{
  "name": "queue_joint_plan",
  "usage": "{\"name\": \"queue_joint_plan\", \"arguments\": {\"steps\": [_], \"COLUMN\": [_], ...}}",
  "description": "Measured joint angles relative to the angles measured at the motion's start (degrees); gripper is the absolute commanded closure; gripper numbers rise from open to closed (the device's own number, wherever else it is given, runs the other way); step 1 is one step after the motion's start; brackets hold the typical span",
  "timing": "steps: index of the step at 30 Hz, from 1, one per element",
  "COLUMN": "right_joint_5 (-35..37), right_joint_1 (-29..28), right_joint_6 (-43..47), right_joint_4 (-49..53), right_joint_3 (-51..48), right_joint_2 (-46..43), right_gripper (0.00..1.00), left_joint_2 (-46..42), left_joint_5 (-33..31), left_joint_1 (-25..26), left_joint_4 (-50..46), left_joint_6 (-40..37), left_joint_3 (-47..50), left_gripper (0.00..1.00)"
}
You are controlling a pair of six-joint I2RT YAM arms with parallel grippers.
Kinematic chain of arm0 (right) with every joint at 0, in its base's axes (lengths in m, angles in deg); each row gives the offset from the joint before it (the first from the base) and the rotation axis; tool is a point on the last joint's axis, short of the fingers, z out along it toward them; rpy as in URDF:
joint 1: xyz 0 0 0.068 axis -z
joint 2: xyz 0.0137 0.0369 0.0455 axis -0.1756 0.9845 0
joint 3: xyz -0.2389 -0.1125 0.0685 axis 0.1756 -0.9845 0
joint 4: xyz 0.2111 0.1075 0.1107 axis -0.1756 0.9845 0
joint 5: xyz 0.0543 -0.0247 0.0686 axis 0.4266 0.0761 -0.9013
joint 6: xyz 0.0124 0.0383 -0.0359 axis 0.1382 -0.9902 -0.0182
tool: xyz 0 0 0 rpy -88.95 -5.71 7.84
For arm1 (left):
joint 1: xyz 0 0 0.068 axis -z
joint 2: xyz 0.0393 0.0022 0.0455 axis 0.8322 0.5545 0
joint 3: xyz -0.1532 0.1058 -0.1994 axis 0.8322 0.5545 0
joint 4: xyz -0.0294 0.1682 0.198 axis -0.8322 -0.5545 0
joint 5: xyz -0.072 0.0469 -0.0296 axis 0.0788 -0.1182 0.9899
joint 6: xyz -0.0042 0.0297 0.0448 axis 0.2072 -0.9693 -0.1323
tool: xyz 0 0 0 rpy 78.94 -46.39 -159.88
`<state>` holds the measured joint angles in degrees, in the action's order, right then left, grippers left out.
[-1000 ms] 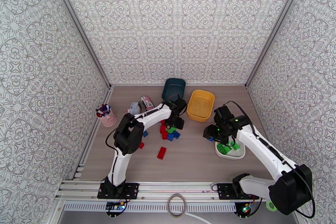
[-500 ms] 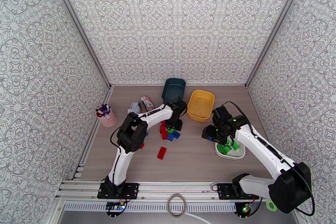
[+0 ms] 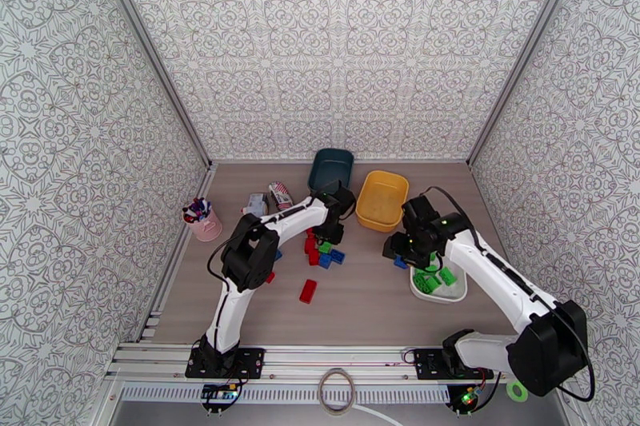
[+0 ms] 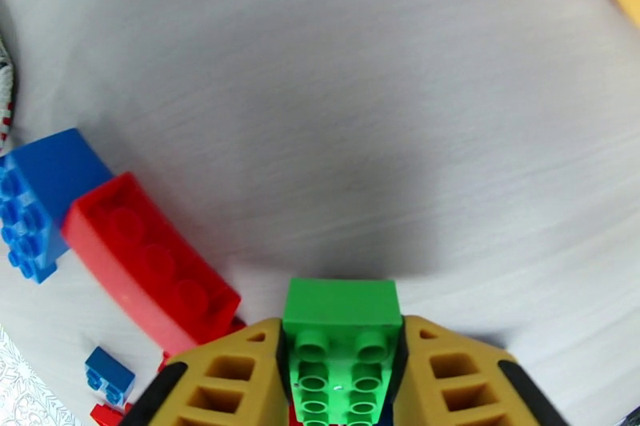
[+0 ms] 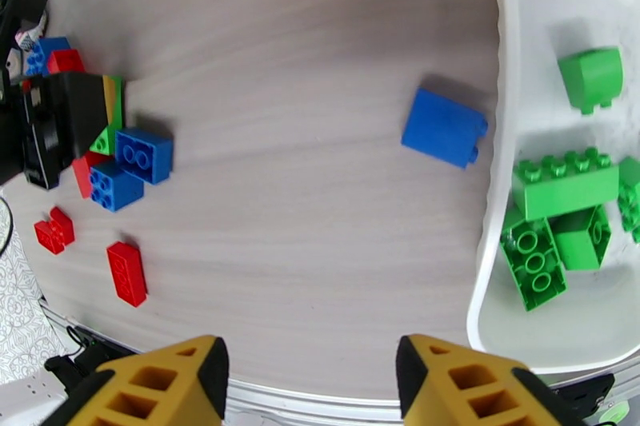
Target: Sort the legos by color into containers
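Pale wood-grain surface (image 4: 360,100) carries everything, walled in by patterned panels. Our left claw (image 4: 342,344) has just clenched. A second ago it stood wide; now its yellow fingers (image 4: 232,372) press both sides of a green brick (image 4: 342,312) at the edge of the pile. Just to its left lie a long red brick (image 4: 148,260) and, against that, a blue brick (image 4: 40,196). Farther out, the teal bin (image 3: 332,168) and yellow bin (image 3: 382,200) sit beyond the pile. The white tray (image 5: 512,60), already holding other green bricks (image 5: 564,184), lies well apart on the right. We judge the grip made, so a lift and a carry across to that tray should come next. Our right claw (image 5: 312,376) hangs released with nothing between its fingers, having shifted off the tray toward a lone blue brick (image 5: 444,128) just beside its rim.
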<state>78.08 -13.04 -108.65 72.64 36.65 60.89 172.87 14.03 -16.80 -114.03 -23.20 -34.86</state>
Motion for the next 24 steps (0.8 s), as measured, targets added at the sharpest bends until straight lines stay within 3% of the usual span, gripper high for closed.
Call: {"name": "queue_joint_plan", "arguments": {"steps": [6,10,19,24], "right_joint_5": [3.32,3.96,2.12,1.07], "right_joint_1": [0.42,3.58,14.49,17.70], "right_joint_6": [0.68,0.94,1.07,1.07], "right_joint_4": [1.92,2.95,5.16,7.13], "right_joint_3": [4.63,5.51,7.65,11.34], "right_joint_2": [2.10,2.21,0.02,-3.19], "right_gripper": [0.40,0.40,0.39,0.38], "left_joint_2": [-5.66,-8.79,-9.18,-3.37], "left_joint_5": [2.01,6.34,21.66,30.42], "left_joint_1": [0.22,0.87,4.94,8.07], "left_joint_4": [0.72,3.58,16.41,25.94], "left_joint_6": [2.71,5.55,15.72,22.29], "left_joint_3": [-0.09,-0.09,-0.59,-5.05], "left_gripper": [0.74,0.74,0.72,0.71]}}
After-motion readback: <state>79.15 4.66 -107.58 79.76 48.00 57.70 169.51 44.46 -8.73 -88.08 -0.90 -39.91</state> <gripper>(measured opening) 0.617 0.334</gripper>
